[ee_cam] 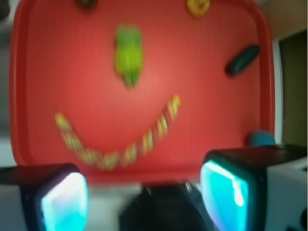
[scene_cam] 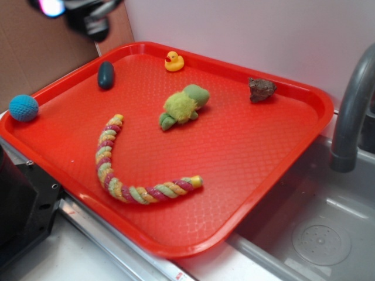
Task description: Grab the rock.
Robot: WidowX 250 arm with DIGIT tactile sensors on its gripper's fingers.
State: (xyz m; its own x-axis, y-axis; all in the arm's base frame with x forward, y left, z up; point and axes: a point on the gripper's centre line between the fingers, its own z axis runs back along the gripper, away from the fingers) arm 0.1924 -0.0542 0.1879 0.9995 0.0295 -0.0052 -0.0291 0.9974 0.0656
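1. The red tray point(scene_cam: 246, 158) carries no readable writing.
2. The gripper point(ee_cam: 144, 197) hangs high over the tray's near-left corner, jaws spread, holding nothing.
3. The rock point(scene_cam: 261, 89) lies by the far rim, well apart from it.

The gripper point(ee_cam: 144, 195) sits way up high at the far left corner of the scene, mostly cut off by the top edge in the exterior view and pretty blurry. From the wrist view, the two fingers point(ee_cam: 65, 202) are spread wide apart, glowing cyan, with nothing held between them.
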